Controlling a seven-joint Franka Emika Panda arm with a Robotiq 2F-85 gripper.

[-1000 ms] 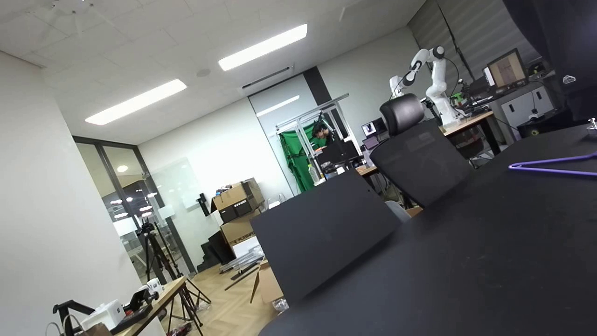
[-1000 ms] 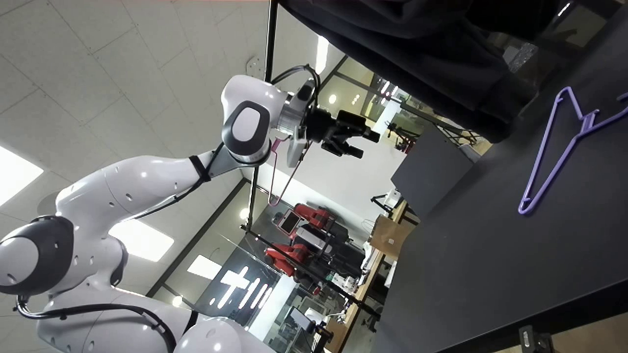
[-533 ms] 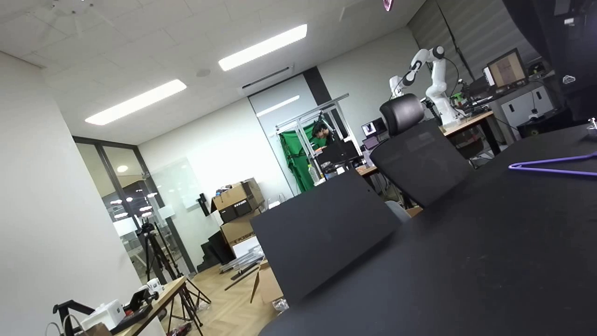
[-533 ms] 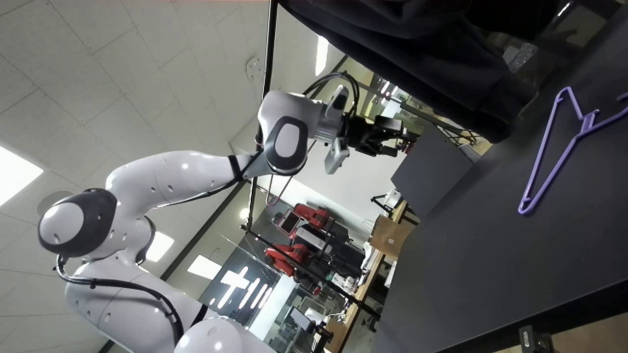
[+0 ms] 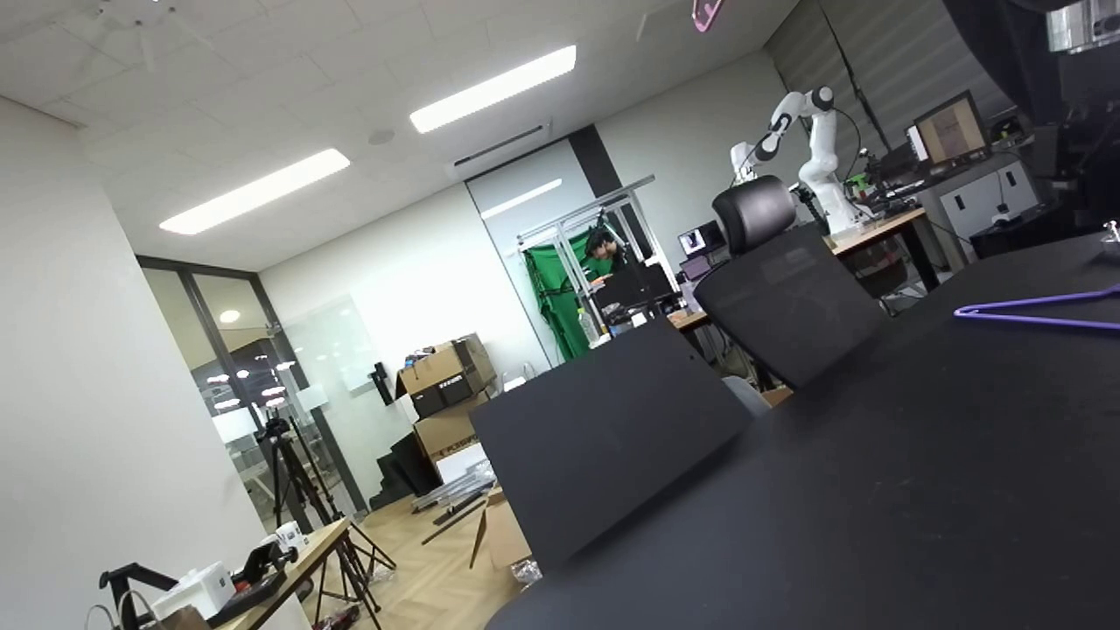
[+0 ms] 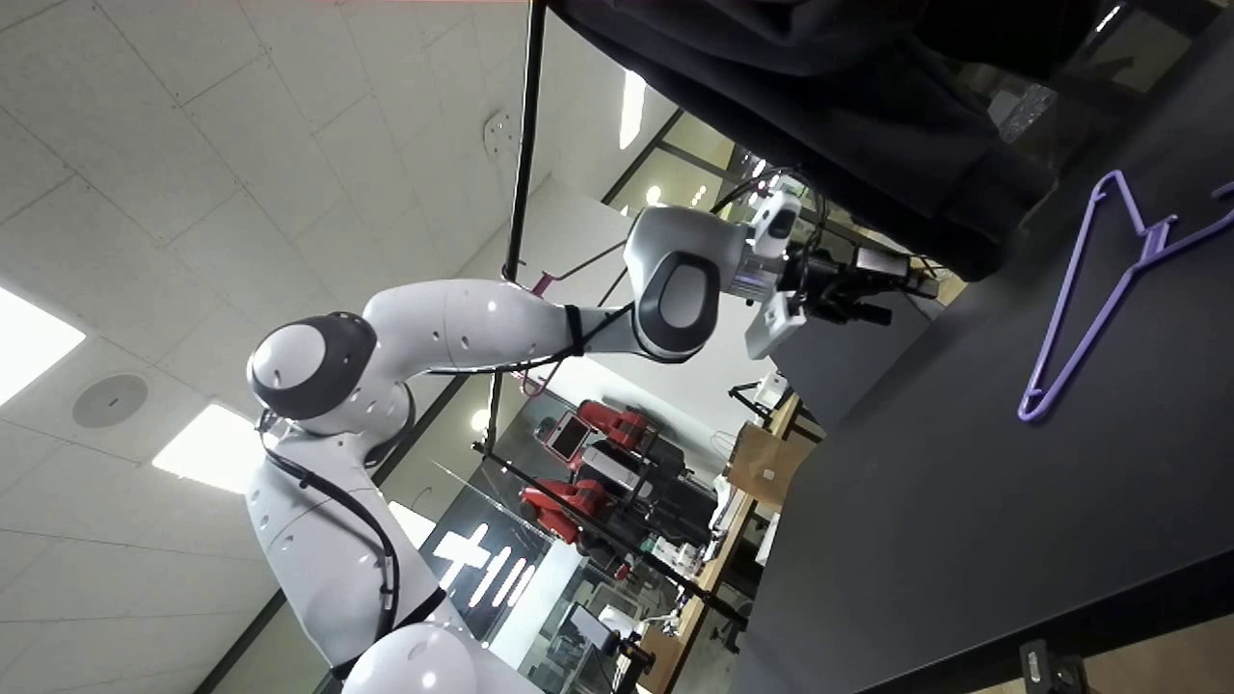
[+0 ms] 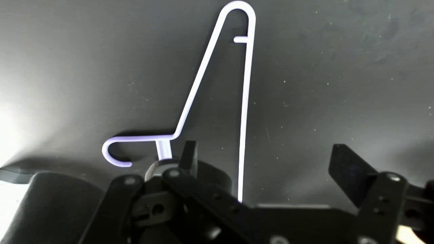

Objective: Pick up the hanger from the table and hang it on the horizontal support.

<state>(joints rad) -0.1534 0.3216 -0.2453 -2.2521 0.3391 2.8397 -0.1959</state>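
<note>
Black table (image 6: 945, 520) (perhaps dusty) under purple hanger (image 7: 245, 112); ceiling (image 5: 262, 96) lit.

The thin lavender-purple hanger (image 7: 198, 78), rod-like with 2 rounded ends and a curved hook, lies flat on the table (image 6: 925, 520) (1 end is hidden in the wrist view). The table is broad, flat and matt black, with a straight edge.

Pincer (image 7: 264, 156) is hiding part of the purple hanger (image 7: 245, 98) in the wrist view, unclear small object (image 5: 1112, 241) by the far worktop (image 5: 831, 499) edge is being cut off in an exterior view
</note>
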